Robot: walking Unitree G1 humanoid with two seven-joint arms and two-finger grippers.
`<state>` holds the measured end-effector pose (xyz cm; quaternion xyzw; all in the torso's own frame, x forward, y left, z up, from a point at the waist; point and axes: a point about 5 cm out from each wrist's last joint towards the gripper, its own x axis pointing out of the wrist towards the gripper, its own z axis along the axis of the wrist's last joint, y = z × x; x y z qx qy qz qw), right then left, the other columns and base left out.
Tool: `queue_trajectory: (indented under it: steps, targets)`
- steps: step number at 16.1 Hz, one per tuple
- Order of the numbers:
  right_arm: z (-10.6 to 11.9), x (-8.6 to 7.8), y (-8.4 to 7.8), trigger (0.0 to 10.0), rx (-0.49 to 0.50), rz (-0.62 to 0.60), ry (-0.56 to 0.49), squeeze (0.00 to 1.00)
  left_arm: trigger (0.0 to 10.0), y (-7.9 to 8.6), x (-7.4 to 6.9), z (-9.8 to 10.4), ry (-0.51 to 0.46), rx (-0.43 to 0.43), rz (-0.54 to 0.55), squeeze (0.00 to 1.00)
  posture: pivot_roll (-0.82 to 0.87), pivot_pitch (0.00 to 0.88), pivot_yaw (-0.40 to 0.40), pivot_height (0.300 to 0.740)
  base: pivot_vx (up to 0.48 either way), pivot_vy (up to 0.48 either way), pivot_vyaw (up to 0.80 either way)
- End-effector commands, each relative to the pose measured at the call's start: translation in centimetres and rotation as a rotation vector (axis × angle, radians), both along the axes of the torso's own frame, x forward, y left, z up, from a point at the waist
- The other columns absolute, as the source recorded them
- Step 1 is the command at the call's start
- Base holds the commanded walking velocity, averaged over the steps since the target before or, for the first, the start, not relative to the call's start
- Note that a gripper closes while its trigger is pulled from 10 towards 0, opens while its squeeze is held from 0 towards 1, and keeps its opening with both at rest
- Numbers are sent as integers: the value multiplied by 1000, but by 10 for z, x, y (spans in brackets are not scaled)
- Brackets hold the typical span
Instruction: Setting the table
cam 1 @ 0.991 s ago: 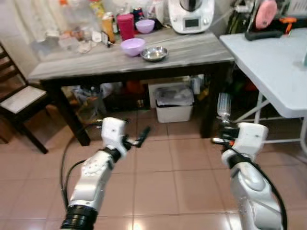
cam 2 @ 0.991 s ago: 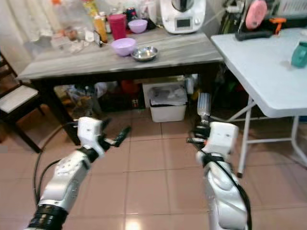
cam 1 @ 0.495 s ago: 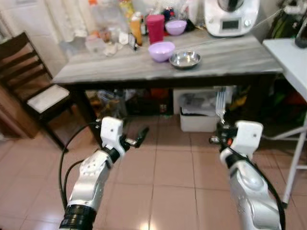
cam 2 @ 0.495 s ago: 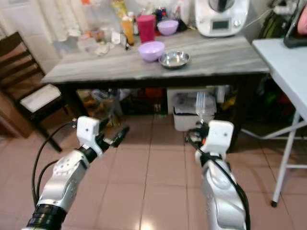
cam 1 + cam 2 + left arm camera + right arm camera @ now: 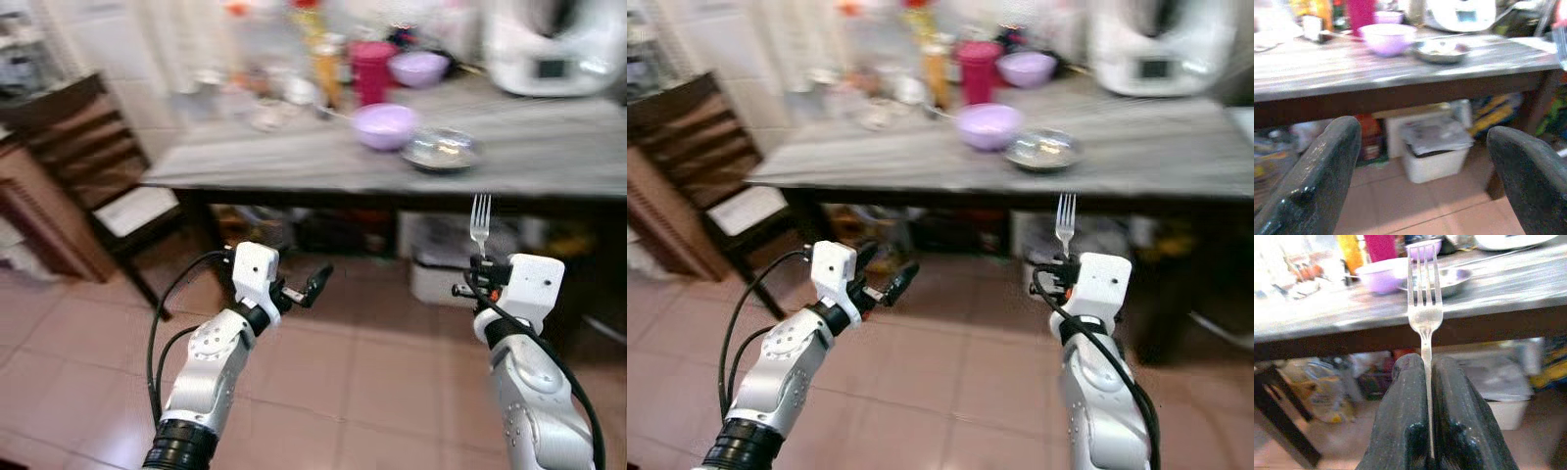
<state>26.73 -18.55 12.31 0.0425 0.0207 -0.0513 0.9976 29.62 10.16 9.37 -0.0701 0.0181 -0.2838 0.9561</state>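
Right gripper (image 5: 1427,382) clamps fork (image 5: 480,223) level, short of the table (image 5: 549,166) ahead; left gripper (image 5: 312,287) open, empty.

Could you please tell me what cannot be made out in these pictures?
- Bottles and jars at the table's back: blurred in the eye views.
- Steel dish: contents too blurred to tell.
- Fork: its handle is hidden between the right hand's fingers.
- White appliance: cut off by the top edge.

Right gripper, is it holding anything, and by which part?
The right gripper is shut on a silver metal fork, pinching its thin handle, tines pointing ahead. The left gripper is open and holds nothing.
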Motion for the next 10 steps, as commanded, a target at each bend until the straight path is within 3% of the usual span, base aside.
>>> queue_trajectory:
  steps: [1, 3, 10]
  targets:
    - [2, 1, 2, 10000, 5, 9, -4, 0, 10000, 1, 3, 5, -18, 13, -4, 0, -339, 0, 119, 740, 465, 0, -731]
    - [2, 1, 2, 10000, 5, 8, -3, 0, 10000, 1, 2, 4, -14, 16, -6, 0, -340, 0, 120, 740, 461, 0, -597]
    - [0, 0, 2, 10000, 4, 0, 6, 0, 10000, -2, -2, 2, -2, 13, -36, 0, -343, 0, 122, 740, 441, 0, 0]
